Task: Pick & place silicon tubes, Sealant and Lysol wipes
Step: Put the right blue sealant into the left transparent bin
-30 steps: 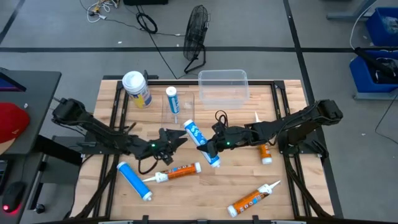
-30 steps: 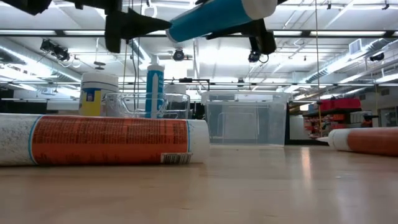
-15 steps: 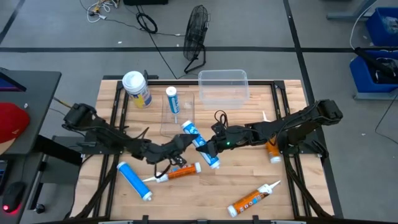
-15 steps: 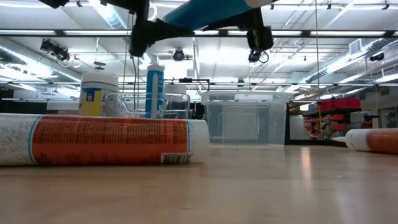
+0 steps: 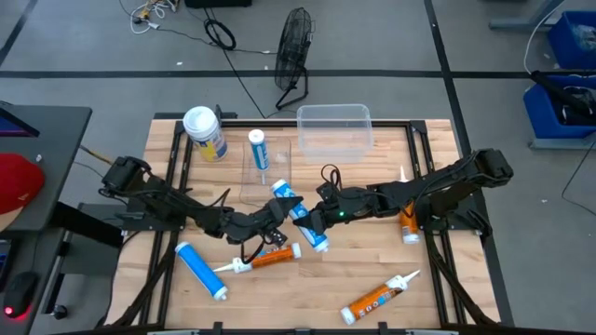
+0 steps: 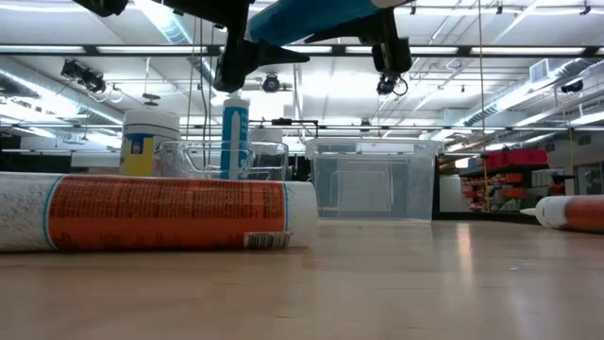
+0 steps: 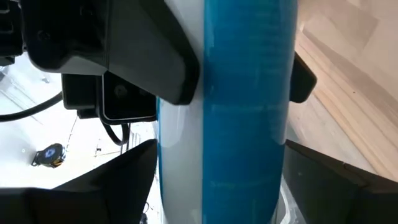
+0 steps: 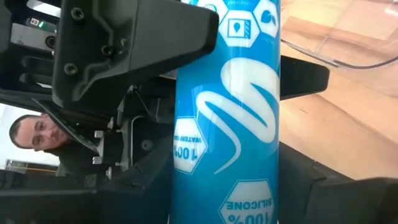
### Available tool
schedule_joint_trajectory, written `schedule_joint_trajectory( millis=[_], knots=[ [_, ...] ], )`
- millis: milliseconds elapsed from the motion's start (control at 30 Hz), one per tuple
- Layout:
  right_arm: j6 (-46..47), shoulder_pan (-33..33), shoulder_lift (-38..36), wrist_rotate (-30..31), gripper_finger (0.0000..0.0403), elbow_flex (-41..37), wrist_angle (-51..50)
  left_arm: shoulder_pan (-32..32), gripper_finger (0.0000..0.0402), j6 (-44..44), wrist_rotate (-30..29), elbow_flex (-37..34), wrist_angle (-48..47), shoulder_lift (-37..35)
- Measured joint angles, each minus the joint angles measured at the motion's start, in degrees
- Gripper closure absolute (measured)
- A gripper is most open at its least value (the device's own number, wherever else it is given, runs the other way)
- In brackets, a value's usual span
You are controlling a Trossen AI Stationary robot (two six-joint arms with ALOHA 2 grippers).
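Note:
A blue silicone tube [image 5: 300, 216] hangs in the air over the table's middle, with my right gripper [image 5: 312, 221] shut on it. My left gripper [image 5: 281, 212] has come level from the left and is open. Its fingers [image 7: 130, 180] stand on either side of the same tube, close to it, facing the right gripper's fingers [image 7: 155, 62]. The Lysol wipes canister [image 5: 205, 132] stands upright on its base at the far left. Another blue tube [image 5: 258, 149] stands upright in a clear holder. My right gripper pinches the tube's body [image 8: 224, 180] between its two fingers, around mid-length. The fingers come level from the table's right and lie across the tube. The tube is lifted clear of the table, and in the low view it slants up toward the right [image 6: 311, 19].
A clear bin [image 5: 335, 128] stands at the far edge. A blue tube [image 5: 202, 270] and orange sealant tubes [image 5: 265, 258], [image 5: 380, 298], [image 5: 407, 223] lie on the wood. A person [image 8: 34, 134] shows beyond the table.
My left gripper has gone toward the table's right, up to the held blue tube, rolling its wrist on the way. The tube stays in the right gripper's hold. The orange sealant tube at the right has rolled a little toward the right edge.

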Motion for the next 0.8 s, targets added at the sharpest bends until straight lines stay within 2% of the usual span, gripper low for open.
schedule_joint_trajectory(
  millis=[433,633,700,800],
  knots=[
    [0.2,0.0,0.0,-0.5,0.0205,0.0,0.3,0.0,0.0167,-3.0,0.1,0.0,0.0,0.0],
    [0.6,-0.1,0.0,-0.4,0.0205,0.0,0.4,-0.1,0.0184,-5.5,-0.5,0.0,-0.5,0.0],
    [0.1,-0.1,0.0,-0.4,0.0183,0.0,0.6,-0.1,0.0184,-7.4,-1.3,0.0,-0.4,0.0],
    [-3.7,-0.4,0.0,-0.2,0.0116,0.0,0.9,-0.1,0.0183,-12.6,-2.4,0.0,-0.3,0.0]
  ],
)
